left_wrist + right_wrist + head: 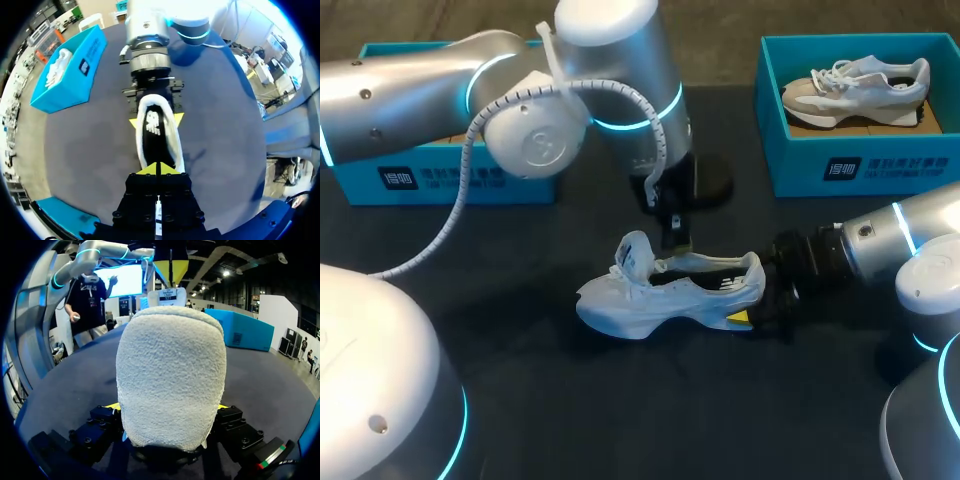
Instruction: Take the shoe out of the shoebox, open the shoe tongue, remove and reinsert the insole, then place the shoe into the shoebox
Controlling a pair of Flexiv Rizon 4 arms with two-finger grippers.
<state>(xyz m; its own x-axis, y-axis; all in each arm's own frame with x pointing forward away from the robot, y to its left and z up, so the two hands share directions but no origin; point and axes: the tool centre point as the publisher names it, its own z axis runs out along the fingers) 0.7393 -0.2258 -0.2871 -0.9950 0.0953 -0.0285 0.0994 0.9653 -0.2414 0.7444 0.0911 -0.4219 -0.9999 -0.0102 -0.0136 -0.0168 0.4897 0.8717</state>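
Right arm: the right arm [920,260] is coming in low from the near right corner and lying almost flat over the table [520,380].
Right gripper: the right gripper [752,297] is clamping the heel [170,375], with one yellow tip pressing on each side of it.
Shoe: the shoe [660,300] is sitting on its sole in the middle of the table, with its toe pointing left and its heel pointing right.
Left gripper: the left gripper [157,170] is hanging just over the front of the shoe's opening. Its fingers are pressing together, and it is not clear whether anything thin is lying between them.
Progress: the shoe is already out of its box. The tongue [635,252] is standing up, so the opening step is probably done. The insole [154,135] is lying flat inside, so it is unclear whether it is waiting to come out or is already back in. Boxing the shoe is not yet done.
Look: it is a white trainer with a chunky sole, a fuzzy heel collar, loose laces and a black insole with a white mark.
Boxes: the far-right shoebox [860,165] is holding a second shoe [855,88]. The far-left shoebox [420,180] is sitting half hidden behind the left arm.
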